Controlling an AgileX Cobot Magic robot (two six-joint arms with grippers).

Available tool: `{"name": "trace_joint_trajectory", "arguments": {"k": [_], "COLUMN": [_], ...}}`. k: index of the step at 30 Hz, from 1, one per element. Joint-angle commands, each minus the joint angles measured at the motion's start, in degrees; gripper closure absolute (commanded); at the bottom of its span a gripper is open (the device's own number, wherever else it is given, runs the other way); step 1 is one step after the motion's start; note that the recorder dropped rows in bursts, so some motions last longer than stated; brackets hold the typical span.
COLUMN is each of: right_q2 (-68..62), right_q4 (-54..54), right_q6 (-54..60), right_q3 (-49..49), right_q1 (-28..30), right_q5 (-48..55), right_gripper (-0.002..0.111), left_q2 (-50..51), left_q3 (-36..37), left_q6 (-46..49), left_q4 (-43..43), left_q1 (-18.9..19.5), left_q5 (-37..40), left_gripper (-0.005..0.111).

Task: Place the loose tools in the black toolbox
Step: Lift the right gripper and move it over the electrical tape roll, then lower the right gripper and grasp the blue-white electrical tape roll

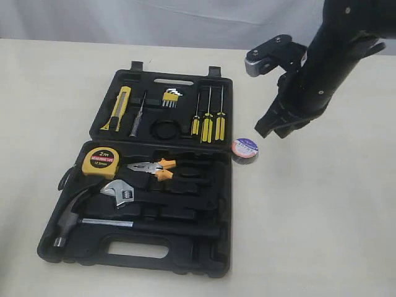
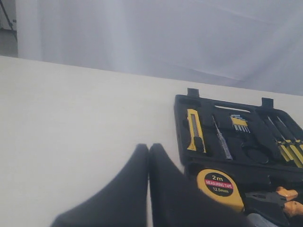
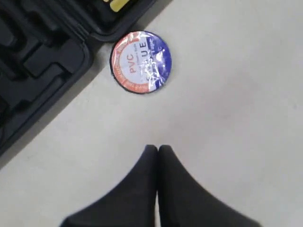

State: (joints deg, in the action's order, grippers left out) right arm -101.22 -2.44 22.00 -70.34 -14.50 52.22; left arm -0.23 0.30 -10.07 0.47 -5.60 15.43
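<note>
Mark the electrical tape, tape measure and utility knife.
electrical tape (image 3: 140,61): right wrist view, middle of its printed label.
tape measure (image 1: 101,161): exterior view, red label on its yellow face.
utility knife (image 1: 121,106): exterior view, mid-length of its yellow-black body.

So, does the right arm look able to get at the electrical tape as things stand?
Probably yes: the electrical tape lies on the table just ahead of the right gripper, nothing between, though its jaws are shut.
</note>
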Motion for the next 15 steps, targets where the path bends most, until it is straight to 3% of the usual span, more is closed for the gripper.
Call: {"name": "trace_joint_trajectory", "arguments": {"k": [1, 5, 7, 15], "right_q2": [-4.03, -5.83, -6.23, -8.26], "right_q4": [-0.49, -0.53, -0.53, -1.35], "right_q6": [3.09, 3.65, 7.75, 25.93], "right_q3": [-3.49, -3.59, -3.59, -3.59], "right_q1": [-1.03, -1.42, -1.62, -1.78], "right_q5": [1.1, 0.9, 0.47, -2.18], "right_gripper": [0.094, 0.048, 0.034, 0.034], "left_q2": [0.23, 0.23, 0.23, 0.23], "left_q3": [-0.3, -0.3, -0.3, -0.3], "left_q6": [0.02, 0.02, 0.02, 0.02], "left_q4": [-0.47, -0.47, -0.47, -0.47], "left_q1": [-0.33, -0.33, -0.33, -0.33], "left_q5": [0.18, 0.18, 0.18, 0.18], "left_gripper": [0.107, 0.107, 0.107, 0.107]}}
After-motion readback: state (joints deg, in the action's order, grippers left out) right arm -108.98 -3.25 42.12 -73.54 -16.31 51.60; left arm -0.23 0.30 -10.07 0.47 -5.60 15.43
